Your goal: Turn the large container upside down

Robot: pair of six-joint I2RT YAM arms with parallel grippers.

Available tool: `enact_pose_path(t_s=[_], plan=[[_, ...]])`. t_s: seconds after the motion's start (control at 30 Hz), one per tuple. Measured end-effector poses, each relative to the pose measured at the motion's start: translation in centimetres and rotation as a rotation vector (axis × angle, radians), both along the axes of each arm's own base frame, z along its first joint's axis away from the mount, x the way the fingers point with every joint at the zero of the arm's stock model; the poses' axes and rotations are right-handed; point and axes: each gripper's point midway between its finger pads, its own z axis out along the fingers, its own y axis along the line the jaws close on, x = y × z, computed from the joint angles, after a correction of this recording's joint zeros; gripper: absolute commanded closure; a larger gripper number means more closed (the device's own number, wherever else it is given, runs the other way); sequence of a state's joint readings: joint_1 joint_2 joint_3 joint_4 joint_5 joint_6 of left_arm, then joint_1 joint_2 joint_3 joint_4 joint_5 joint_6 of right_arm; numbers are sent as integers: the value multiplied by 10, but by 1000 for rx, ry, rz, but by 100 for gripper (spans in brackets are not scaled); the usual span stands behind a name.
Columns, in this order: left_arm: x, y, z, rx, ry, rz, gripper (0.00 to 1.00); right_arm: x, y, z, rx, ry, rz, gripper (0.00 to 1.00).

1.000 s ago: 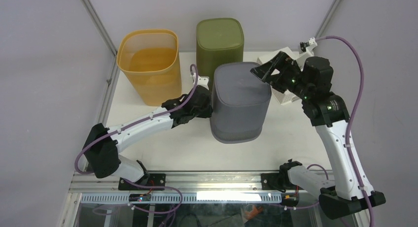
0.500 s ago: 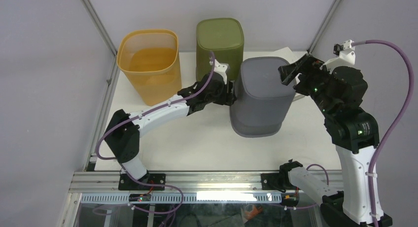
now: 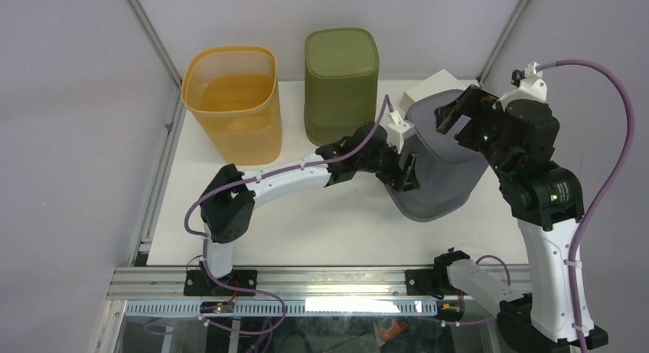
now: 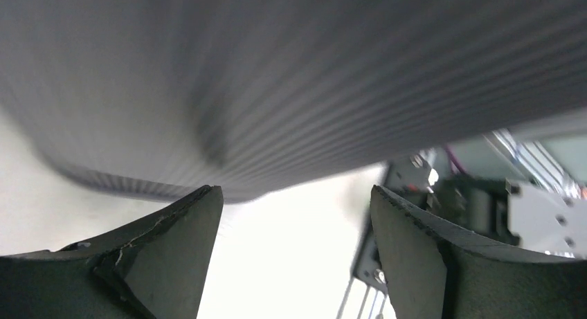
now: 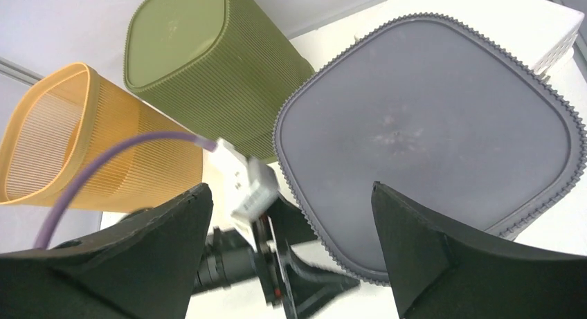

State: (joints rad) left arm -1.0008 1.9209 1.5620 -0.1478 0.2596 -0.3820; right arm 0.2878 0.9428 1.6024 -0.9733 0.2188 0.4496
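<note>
The large container (image 3: 444, 177) is grey and ribbed. It stands at the right of the table with its flat base facing up (image 5: 429, 132). My left gripper (image 3: 406, 173) is open at the container's lower left side, with nothing between its fingers. In the left wrist view the ribbed wall (image 4: 291, 77) fills the top, just beyond the open left gripper (image 4: 294, 201). My right gripper (image 3: 455, 116) hangs open above the base, holding nothing, and hides part of it in the top view. The right wrist view looks down past the open right gripper (image 5: 291, 194) onto the base and the left wrist.
An orange container (image 3: 233, 100) stands open side up at the back left. A green container (image 3: 340, 81) stands base up beside it. A white box (image 3: 432, 85) sits behind the grey container. The table's right edge is close to the grey container.
The grey container has slid to the right with the left arm stretching after it. The left gripper has opened and let go of it. The right gripper has moved right and stays open.
</note>
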Motion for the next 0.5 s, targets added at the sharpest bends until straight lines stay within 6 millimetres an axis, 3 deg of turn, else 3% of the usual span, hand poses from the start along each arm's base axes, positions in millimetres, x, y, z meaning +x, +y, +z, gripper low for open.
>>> enact_pose_path(t_s=[0.1,0.2,0.3,0.5], plan=[[-32,-11,-1,-8,22,-97,19,4,3,-4,-8,22,12,11],[-44,0,5,-9,25,-124,18,8,9,-8,-10,41,41,14],[-42,32,17,0,36,-93,18,12,18,-14,-12,65,89,22],[-18,136,73,-13,15,129,18,19,52,-31,-1,128,231,23]])
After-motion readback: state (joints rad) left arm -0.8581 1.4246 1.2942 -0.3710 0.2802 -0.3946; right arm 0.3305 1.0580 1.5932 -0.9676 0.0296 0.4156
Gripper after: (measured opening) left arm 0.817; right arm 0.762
